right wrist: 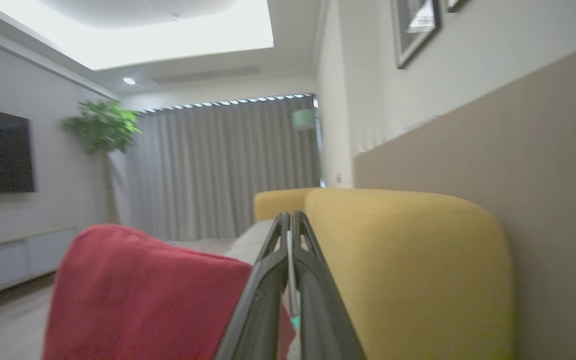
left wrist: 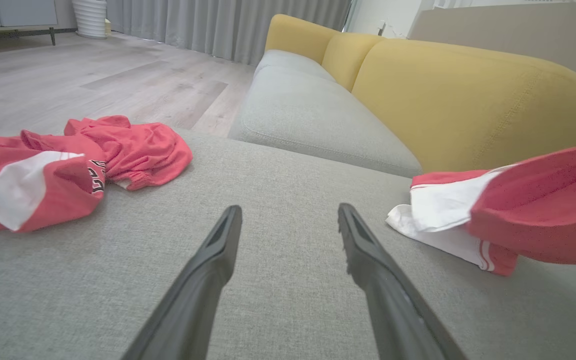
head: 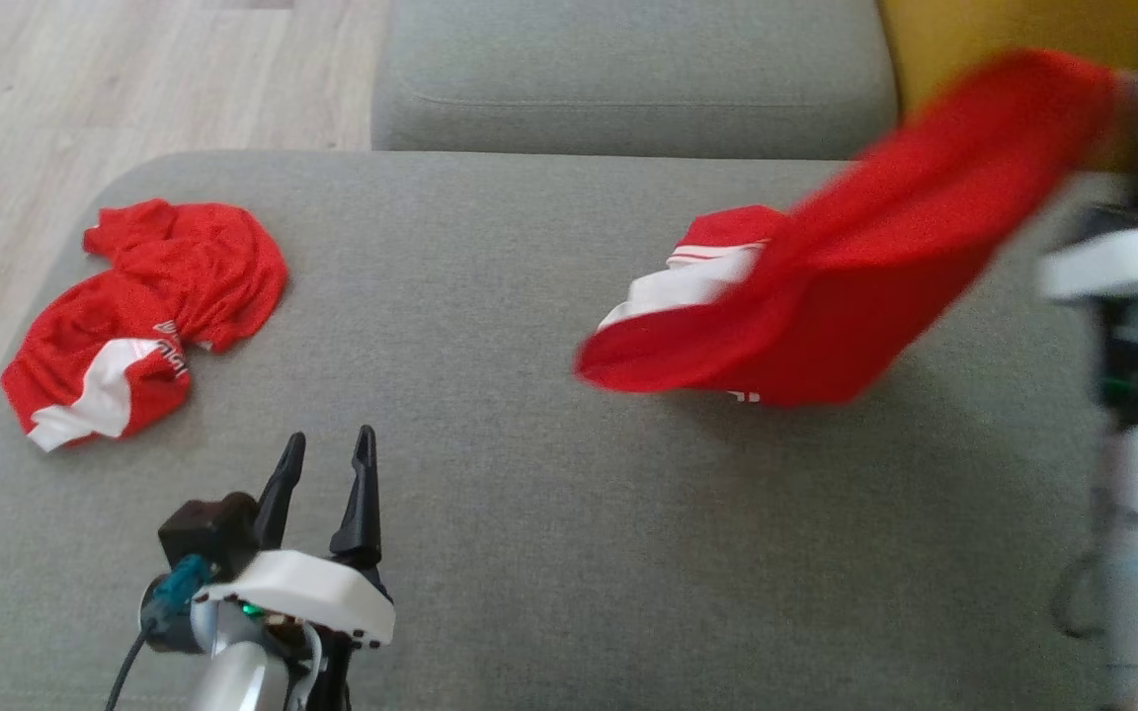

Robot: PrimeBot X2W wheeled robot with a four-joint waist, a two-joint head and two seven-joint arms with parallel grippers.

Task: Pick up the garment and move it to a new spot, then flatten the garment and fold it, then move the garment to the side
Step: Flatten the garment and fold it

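Nearest you, your left gripper (head: 330, 441) hangs low over the grey cushion (head: 529, 513), fingers spread wide, nothing between them. Far right, your right gripper (right wrist: 290, 216) has its fingers pressed together, pinching the red garment (head: 855, 267). That end is lifted and blurred beside the yellow backrest (right wrist: 408, 275), while the white-panelled end rests on the cushion. A second red garment (head: 144, 306) lies crumpled at the cushion's left edge, well apart.

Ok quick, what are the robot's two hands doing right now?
Left gripper: open, holding nothing.
Right gripper: shut on the lifted red garment.
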